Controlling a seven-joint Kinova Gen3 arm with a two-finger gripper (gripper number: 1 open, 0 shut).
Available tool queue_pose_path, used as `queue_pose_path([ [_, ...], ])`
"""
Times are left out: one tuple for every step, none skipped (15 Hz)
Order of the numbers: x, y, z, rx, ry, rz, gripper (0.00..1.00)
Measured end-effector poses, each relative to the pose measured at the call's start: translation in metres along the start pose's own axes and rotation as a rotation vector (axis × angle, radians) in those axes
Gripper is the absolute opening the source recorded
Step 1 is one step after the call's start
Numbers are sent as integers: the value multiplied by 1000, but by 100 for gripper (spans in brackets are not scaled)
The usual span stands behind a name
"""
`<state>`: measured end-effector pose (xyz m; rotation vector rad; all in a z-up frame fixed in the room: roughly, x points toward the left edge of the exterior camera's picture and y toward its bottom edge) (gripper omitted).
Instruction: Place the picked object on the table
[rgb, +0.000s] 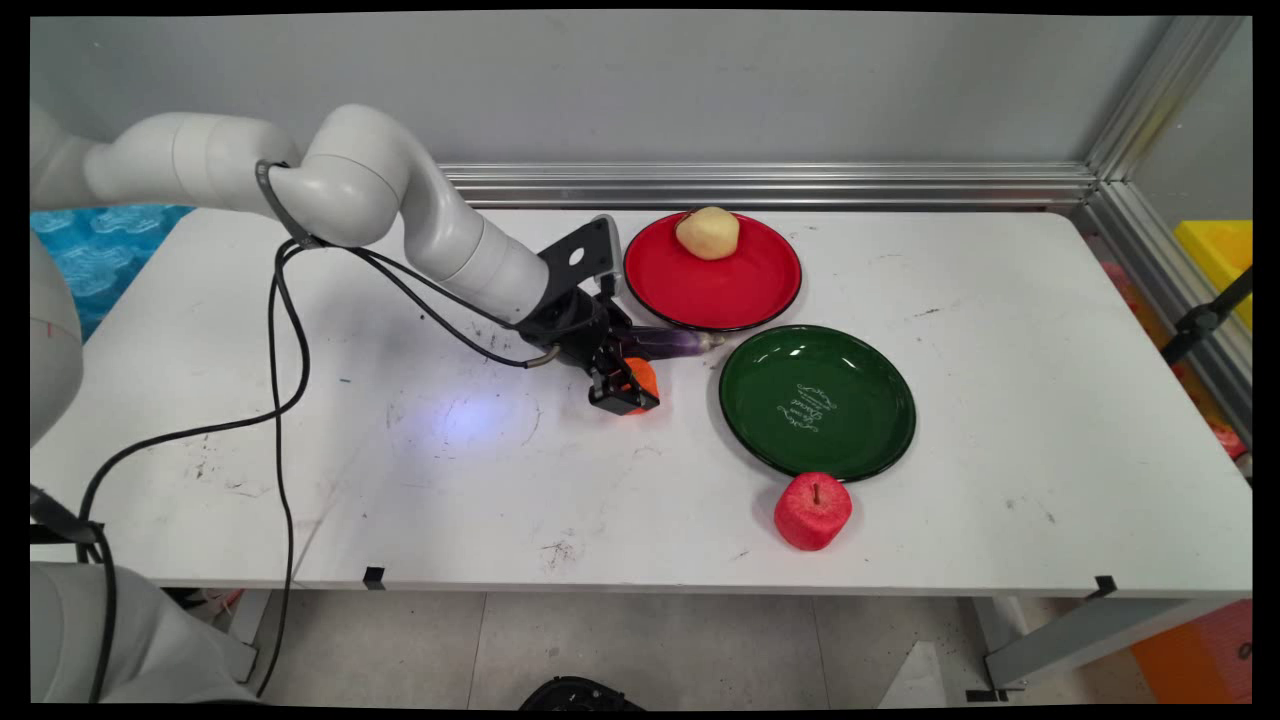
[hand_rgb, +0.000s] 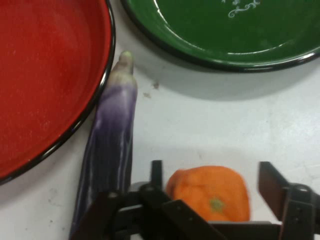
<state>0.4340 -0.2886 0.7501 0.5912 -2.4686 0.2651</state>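
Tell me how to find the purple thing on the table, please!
Find the red plate at the back of the white table. Along its near rim, on the table itself, lies the eggplant, beside the black gripper and an orange fruit. It is the only long, thin, purple thing; its neighbours are round.

Lettering: one item only. The green plate (rgb: 817, 402), on the table's right half, near side of the red plate (rgb: 712, 272), bore white cursive script with a flourish at its centre; the words were too small and slanted to be read in the main view. The hand view showed only the script's lower edge, likewise illegible. No other text, brand, number or sign could be read.
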Motion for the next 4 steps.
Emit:
queue_pose_path([
  [2, 0, -1, -3, 0, -2, 100],
  [3, 0, -2, -5, 0, -3, 100],
  [4, 0, -3, -7, 0, -4, 100],
  [5, -1, -4, -8, 0, -5, 100],
])
